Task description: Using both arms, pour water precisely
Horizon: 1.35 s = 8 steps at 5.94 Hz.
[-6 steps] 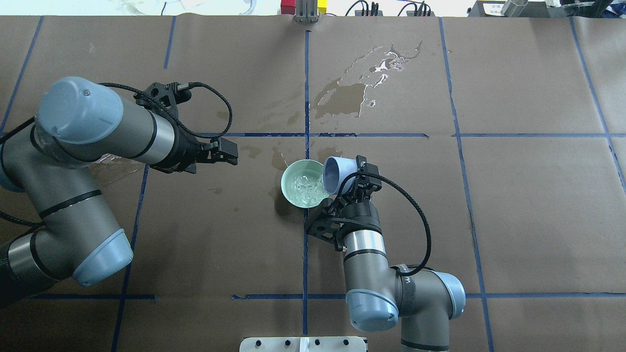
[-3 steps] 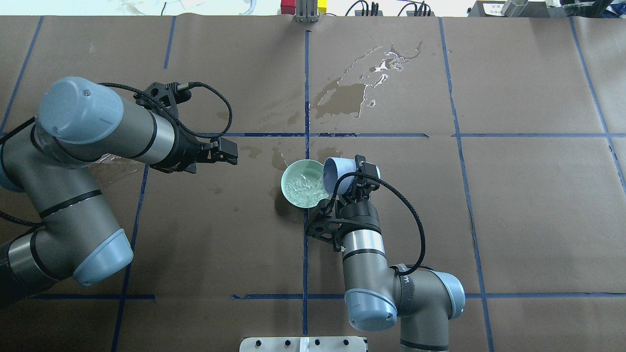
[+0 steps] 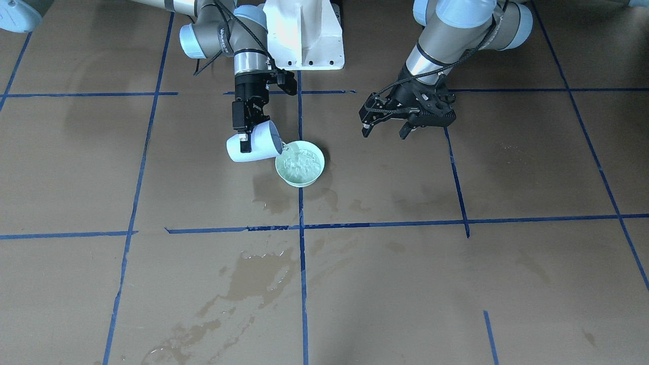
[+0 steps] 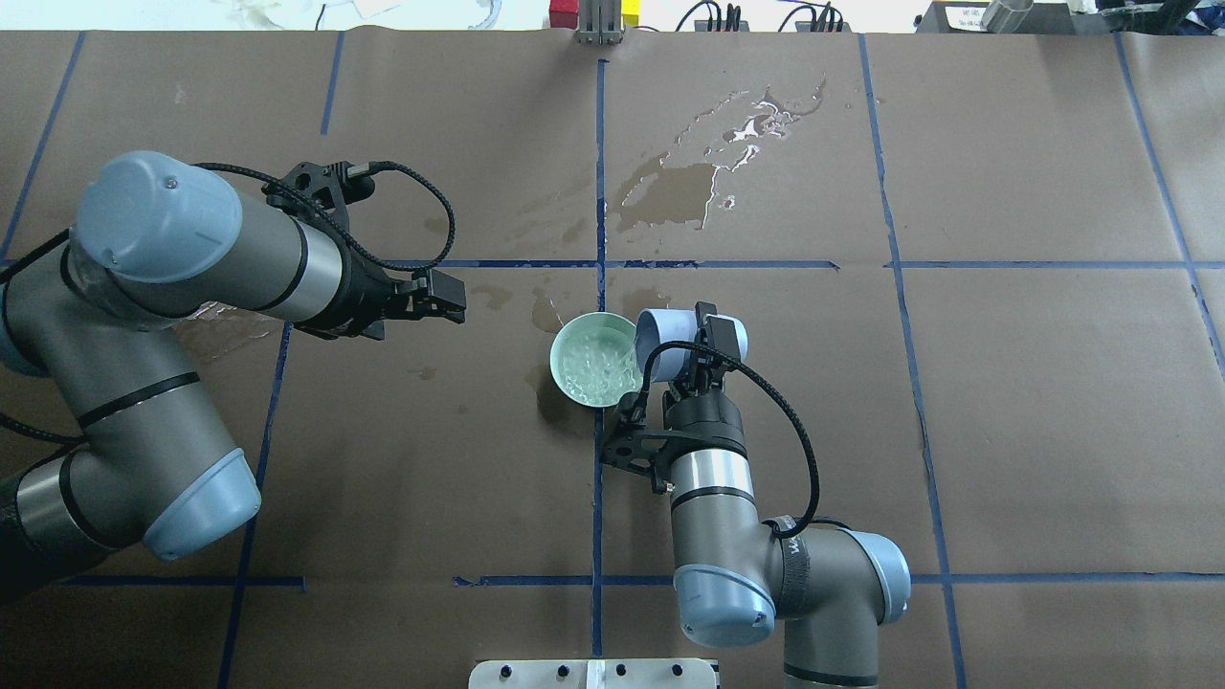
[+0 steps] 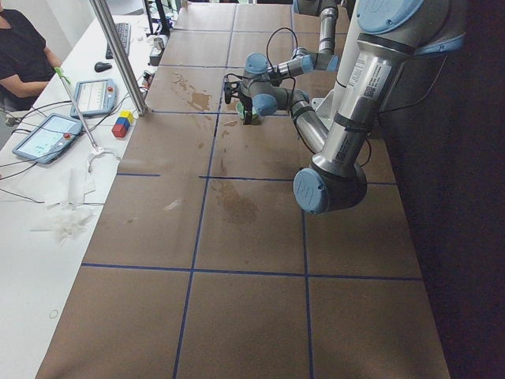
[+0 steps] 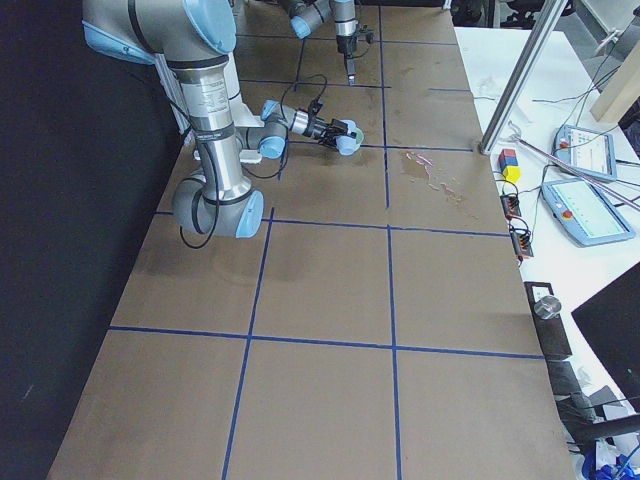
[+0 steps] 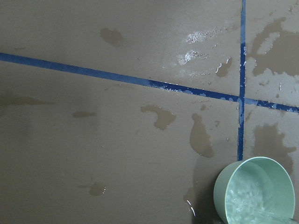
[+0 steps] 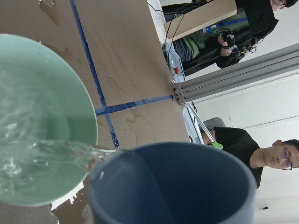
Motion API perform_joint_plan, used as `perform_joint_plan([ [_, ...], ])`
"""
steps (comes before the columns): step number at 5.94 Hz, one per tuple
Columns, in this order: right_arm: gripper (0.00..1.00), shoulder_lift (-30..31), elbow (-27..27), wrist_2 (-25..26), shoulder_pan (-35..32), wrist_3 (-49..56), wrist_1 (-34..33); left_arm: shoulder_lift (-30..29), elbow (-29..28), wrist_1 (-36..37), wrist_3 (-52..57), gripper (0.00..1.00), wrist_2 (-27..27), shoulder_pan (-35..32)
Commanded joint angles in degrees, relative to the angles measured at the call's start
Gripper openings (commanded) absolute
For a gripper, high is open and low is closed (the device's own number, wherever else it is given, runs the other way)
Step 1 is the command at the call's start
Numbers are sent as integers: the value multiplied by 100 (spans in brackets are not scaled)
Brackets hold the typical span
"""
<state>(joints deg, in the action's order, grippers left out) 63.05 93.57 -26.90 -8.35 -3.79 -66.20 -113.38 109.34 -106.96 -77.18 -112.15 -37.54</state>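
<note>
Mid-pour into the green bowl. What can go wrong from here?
1. The stream enters the bowl just inside its near rim. A slight drift of the cup in the right gripper would likely put it on the paper, where puddles lie.
2. The bowl stands unheld: the left gripper hangs open, apart. A nudge from the cup could shift it.
3. The water in the bowl churns and may splash out.
</note>
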Motion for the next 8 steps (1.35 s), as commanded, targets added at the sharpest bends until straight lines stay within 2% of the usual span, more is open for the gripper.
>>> perform_joint_plan([
  [1,4,-4,29,36,0,124,-60,0,0,0,-7,100,0,-8],
  [2,4,-12,47,36,-9,-154,10,0,9,0,-16,100,0,-8],
  [4,5,5,30,-8,0,-2003,263,0,17,0,-33,100,9,-8],
  [6,5,136,-32,-43,-18,-3121,1421,0,44,18,-42,100,9,-8],
  [7,5,363,-23,-139,-35,-4111,2035,0,44,18,-42,100,9,1],
  [8,4,774,-23,-497,-70,-4295,3172,0,44,18,-42,100,18,1],
])
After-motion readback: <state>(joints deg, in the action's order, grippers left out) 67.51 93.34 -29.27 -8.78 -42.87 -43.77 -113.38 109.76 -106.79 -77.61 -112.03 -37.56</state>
